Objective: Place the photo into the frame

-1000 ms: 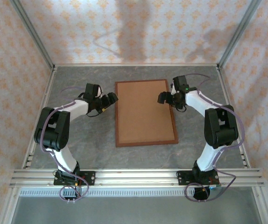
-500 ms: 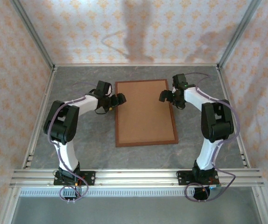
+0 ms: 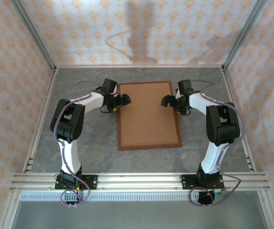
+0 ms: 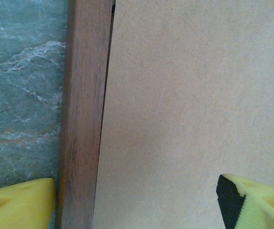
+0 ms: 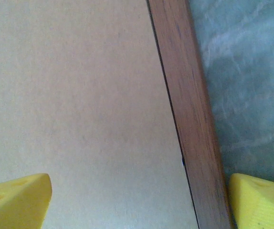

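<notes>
Now | left claw (image 3: 121, 101) wide, astride left rail of frame (image 3: 149, 145) | right claw (image 3: 168, 100) wide, astride right rail | brown board (image 3: 146, 114) fills frame

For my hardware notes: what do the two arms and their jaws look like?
Both the left arm and right arm have white link shells with black joint housings. A purplish-grey cable loops along each. The jaws carry bright yellow pads, one with a black face.

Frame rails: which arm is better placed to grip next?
Left, narrowly. Both stand open astride the frame; the left gripper sits square to its rail, the right gripper slightly skewed.
</notes>
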Motion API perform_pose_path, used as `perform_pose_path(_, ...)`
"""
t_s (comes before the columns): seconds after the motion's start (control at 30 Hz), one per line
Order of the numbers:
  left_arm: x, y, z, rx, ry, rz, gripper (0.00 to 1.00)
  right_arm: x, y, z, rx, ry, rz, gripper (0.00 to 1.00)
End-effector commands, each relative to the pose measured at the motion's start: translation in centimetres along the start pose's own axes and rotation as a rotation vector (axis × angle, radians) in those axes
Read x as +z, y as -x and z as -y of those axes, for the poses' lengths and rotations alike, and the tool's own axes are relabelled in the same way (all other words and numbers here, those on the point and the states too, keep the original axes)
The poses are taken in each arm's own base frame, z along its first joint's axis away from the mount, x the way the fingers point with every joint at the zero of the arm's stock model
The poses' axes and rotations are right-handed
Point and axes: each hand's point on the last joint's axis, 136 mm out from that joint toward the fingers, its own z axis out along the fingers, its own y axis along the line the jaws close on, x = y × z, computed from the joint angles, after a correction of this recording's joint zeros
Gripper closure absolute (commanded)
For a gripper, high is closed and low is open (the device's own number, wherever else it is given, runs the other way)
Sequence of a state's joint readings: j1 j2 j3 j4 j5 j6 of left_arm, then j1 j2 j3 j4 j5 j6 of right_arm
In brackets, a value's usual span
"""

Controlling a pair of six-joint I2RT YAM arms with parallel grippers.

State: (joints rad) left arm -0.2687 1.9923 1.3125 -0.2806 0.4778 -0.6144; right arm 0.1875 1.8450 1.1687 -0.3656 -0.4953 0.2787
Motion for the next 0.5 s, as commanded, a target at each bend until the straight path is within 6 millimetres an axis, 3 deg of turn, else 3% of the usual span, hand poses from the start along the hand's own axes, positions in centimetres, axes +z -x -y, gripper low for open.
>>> perform_pose_path(0.0, 1.2, 1.2, 2.4, 0.063, -0.072, 0.006, 0.14, -1.9, -2.0, -2.0, 0.047, 0.108, -0.026, 0.06)
perform_pose_path(0.13, 1.9, 2.6, 3.2, 0.087, -0.066, 0.005, 0.14, -2.8, -4.0, -3.1, 0.067, 0.159, -0.027, 0.06)
perform_pose_path(0.3, 3.3, 5.9, 4.2, 0.14, -0.046, 0.007, 0.14, -3.2, -7.1, -5.1, 0.072, 0.213, -0.045, 0.06)
perform_pose_path(0.47, 3.6, 10.5, 3.8, 0.16, 0.005, 0.05, 0.14, -4.7, -7.6, -6.1, -0.004, 0.193, -0.02, 0.06)
